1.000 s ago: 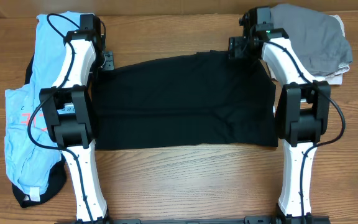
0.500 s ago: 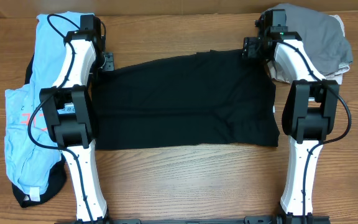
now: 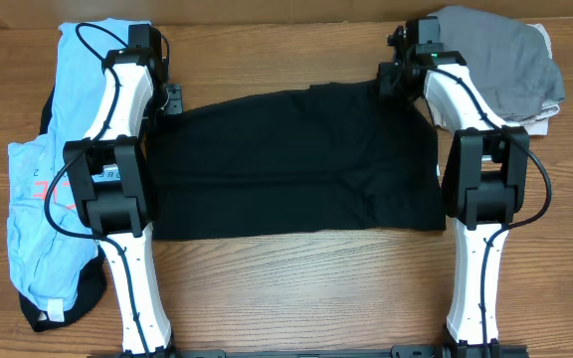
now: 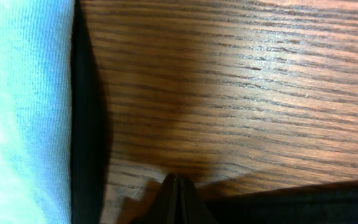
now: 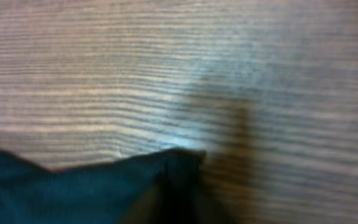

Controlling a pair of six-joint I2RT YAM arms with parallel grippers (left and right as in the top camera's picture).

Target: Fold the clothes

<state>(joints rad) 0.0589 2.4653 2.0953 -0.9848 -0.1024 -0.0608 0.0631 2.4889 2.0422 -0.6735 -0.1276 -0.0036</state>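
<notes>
The worktop (image 3: pixel 286 298) is brown wood, its fine dark grain running left to right. A paler band lies along its far edge. Up close the grain shows as thin, slightly wavy lines, crossed by soft shadows.

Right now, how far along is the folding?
Done: the black T-shirt lies spread flat mid-table, apparently already doubled into a wide band. In hand: the left gripper and right gripper appear pinched on its two far corners. Left: the remaining folds on it, plus the light blue garment heaped on the left and the grey garment bunched at the far right.
</notes>
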